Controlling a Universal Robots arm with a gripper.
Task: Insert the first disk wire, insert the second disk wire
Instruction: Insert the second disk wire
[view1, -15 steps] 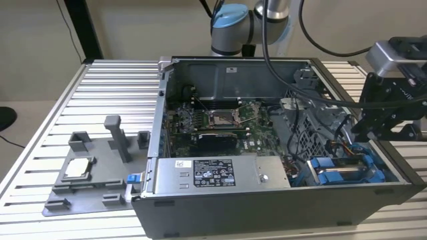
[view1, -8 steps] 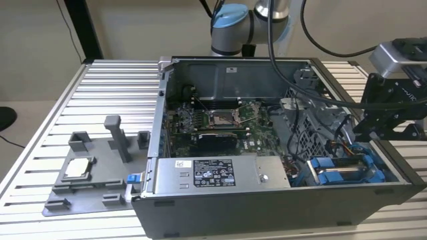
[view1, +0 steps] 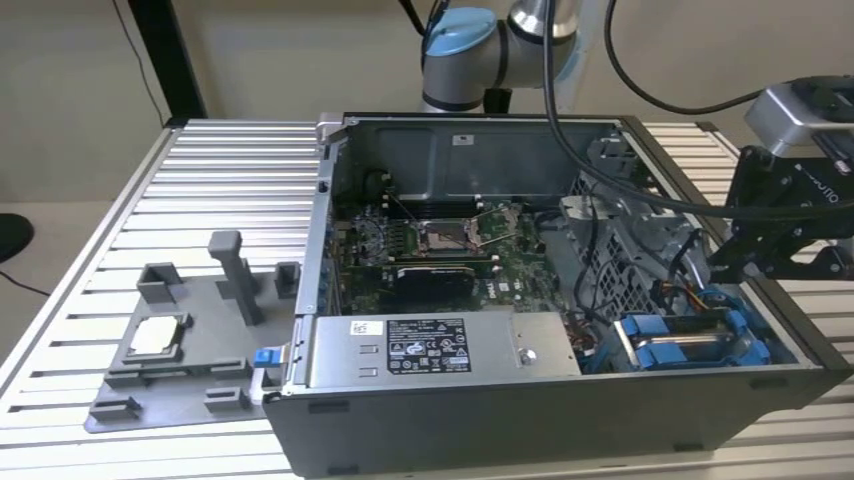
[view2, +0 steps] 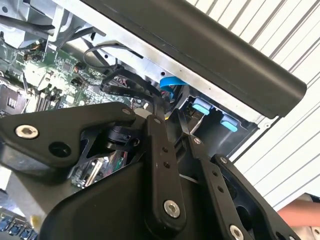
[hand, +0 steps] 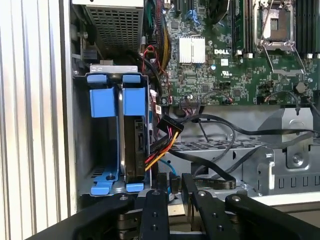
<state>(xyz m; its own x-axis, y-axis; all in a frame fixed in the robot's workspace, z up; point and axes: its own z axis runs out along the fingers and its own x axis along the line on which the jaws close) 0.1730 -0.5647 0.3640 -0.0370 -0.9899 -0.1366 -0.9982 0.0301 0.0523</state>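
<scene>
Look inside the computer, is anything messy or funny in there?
Yes. Loose black cables sprawl across the metal frame beside the blue drive holder. One end seems to lie free instead of being plugged in.

Soft, even room light fills the exterior view. The ribbed aluminium worktop reads pale and bright, while the inside of the open dark grey computer case lies in shade. In the first wrist view the green motherboard is clearly lit and its small silver finned heat sink glares white. In both wrist views the black gripper, close to the lens, looks soft, with a dull sheen. The worktop slats in the second wrist view are washed out.
</scene>
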